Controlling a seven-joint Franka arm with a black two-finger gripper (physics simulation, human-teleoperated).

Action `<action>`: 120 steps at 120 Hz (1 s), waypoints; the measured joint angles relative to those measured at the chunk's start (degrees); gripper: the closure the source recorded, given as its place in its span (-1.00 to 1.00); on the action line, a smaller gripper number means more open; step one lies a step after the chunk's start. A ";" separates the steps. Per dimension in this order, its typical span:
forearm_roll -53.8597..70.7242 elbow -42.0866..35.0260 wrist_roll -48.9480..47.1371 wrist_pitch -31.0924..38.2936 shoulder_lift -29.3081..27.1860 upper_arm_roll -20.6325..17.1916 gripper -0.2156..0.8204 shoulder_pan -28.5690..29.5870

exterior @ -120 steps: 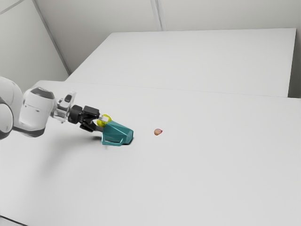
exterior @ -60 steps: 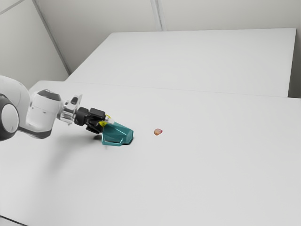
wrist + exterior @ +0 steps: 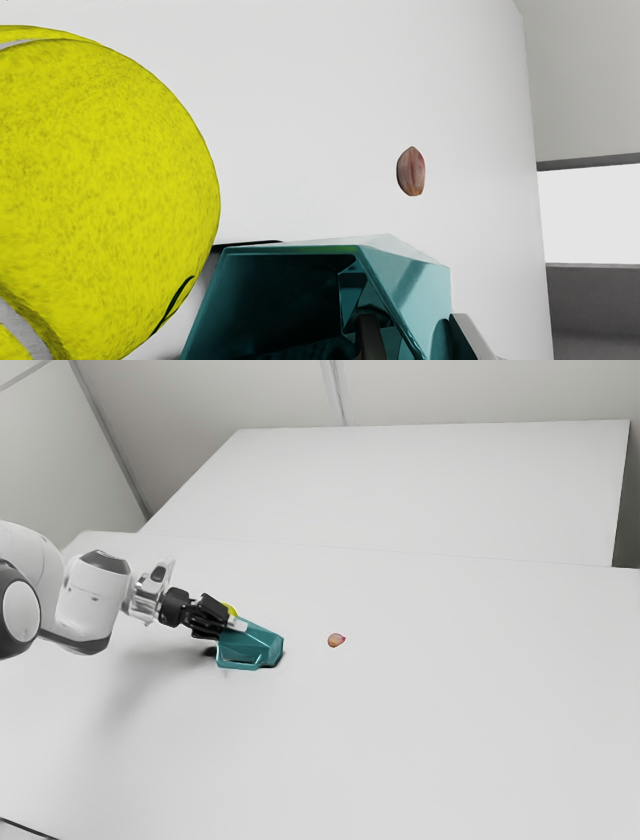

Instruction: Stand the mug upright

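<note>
A wide, smooth white table (image 3: pixel 430 750) takes up most of the exterior view, from the lower edge to the middle of the frame, and a broad, flat white panel (image 3: pixel 430 490) spans the upper centre and upper right. The white and grey jointed arm (image 3: pixel 95 600) comes in at the left edge, a little above mid-height, and ends in a black two-finger gripper (image 3: pixel 237 625) left of the frame's centre. I cannot tell whether the gripper is clamped on anything or not; it is at the open mouth of the glossy teal, flat-sided mug (image 3: pixel 262 645). The mug lies on its side on the table, left of centre and slightly below mid-height, its mouth facing the gripper, its base toward the exterior view's right and its handle toward the bottom of the frame. Beside the mug's mouth is a fuzzy yellow tennis ball (image 3: pixel 100 175), partly behind the gripper in the exterior view; whether ball and mug touch, I cannot tell. The small, brownish-pink, oval bulb (image 3: pixel 335 641) rests on the table near the frame's centre, apart from the mug.
</note>
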 joint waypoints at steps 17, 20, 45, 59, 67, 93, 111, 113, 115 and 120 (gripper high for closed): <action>0.02 -0.05 0.09 -0.04 -0.65 -0.05 0.66 -0.07; 0.02 -0.07 0.11 -0.05 -0.80 -0.16 0.67 -0.08; 0.13 -0.18 0.03 -0.02 -1.52 -0.43 0.82 -0.14; 0.40 -0.31 -0.10 0.31 -2.10 -0.59 0.87 -0.20; 0.61 -0.41 -0.17 0.48 -2.67 -0.73 0.89 -0.21; 1.92 -0.92 -0.54 0.75 -6.87 -0.79 0.92 -0.58; 8.07 -1.05 -2.17 0.58 -11.15 -0.74 0.93 -1.74; 9.03 -1.05 -2.44 0.56 -11.61 -0.73 0.93 -1.96; 10.00 -1.05 -2.72 0.54 -12.04 -0.73 0.93 -2.21; 12.53 -1.10 -3.46 0.52 -13.17 -0.67 0.93 -3.08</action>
